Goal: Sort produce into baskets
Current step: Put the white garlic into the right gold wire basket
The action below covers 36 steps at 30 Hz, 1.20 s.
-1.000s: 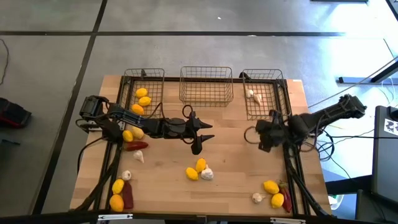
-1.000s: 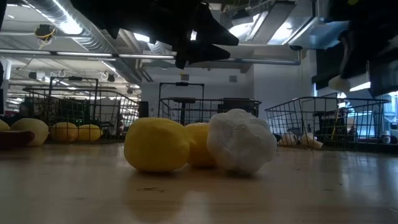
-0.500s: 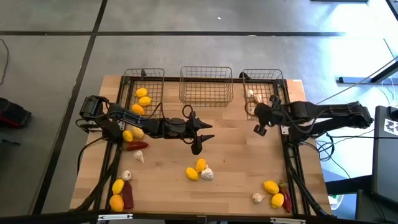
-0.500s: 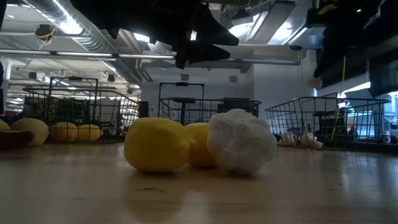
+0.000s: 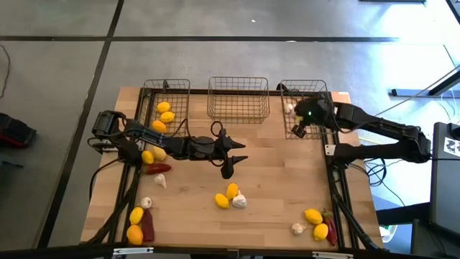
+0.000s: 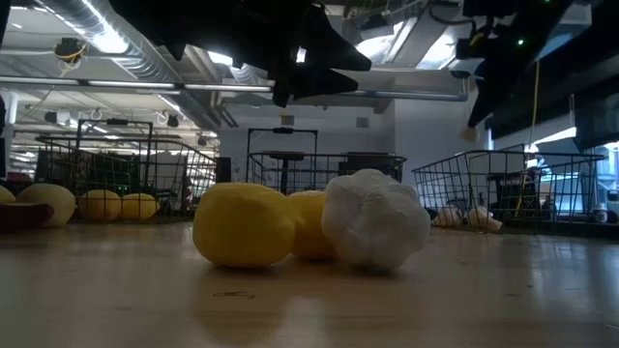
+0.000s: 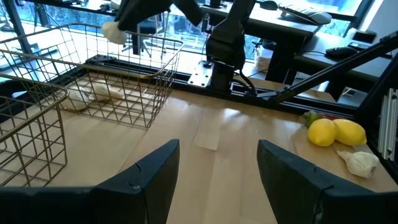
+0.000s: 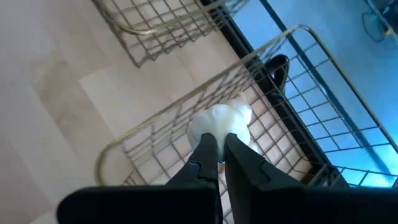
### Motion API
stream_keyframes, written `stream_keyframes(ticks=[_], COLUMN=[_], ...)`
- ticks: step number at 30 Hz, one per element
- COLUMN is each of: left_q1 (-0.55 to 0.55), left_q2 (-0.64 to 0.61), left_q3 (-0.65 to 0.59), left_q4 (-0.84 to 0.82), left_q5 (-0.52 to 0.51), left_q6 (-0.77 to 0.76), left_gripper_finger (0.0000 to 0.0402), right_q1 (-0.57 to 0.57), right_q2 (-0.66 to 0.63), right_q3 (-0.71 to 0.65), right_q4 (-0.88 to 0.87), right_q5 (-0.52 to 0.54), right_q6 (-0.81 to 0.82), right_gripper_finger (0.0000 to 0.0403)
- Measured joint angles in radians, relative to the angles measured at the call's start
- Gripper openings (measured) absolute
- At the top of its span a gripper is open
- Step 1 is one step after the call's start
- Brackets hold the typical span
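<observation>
High view: the right gripper [image 5: 302, 119] hangs over the garlic basket [image 5: 321, 92] at the tabletop's far right corner; the left gripper [image 5: 231, 155] waits mid-table, jaws apart. Right wrist view: fingers pinch a garlic bulb [image 8: 219, 124] above the basket's mesh; release should come well inside the rim.

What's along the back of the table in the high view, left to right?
Left basket holding three lemons → empty middle basket → right basket with the right pincer above it, shut on a garlic bulb.
</observation>
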Motion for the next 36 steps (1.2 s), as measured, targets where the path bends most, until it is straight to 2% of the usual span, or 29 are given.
stream_keyframes(ticks=[11,26,36], left_q1=[0.0,0.0,0.0], left_q2=[0.0,0.0,0.0], left_q3=[0.0,0.0,0.0], left_q4=[0.0,-0.001,-0.001], left_q5=[0.0,0.0,0.0], left_q6=[0.0,0.001,0.014], left_gripper_finger=[0.0212,0.0212,0.0212], right_q1=[-0.301,-0.561,-0.654], right_q2=[0.071,0.29,0.466], right_q3=[0.0,0.0,0.0], right_q4=[0.041,0.206,0.307], right_q5=[-0.222,-0.315,-0.322], right_q6=[-0.097,-0.157,-0.156], right_gripper_finger=[0.001,0.001,0.001])
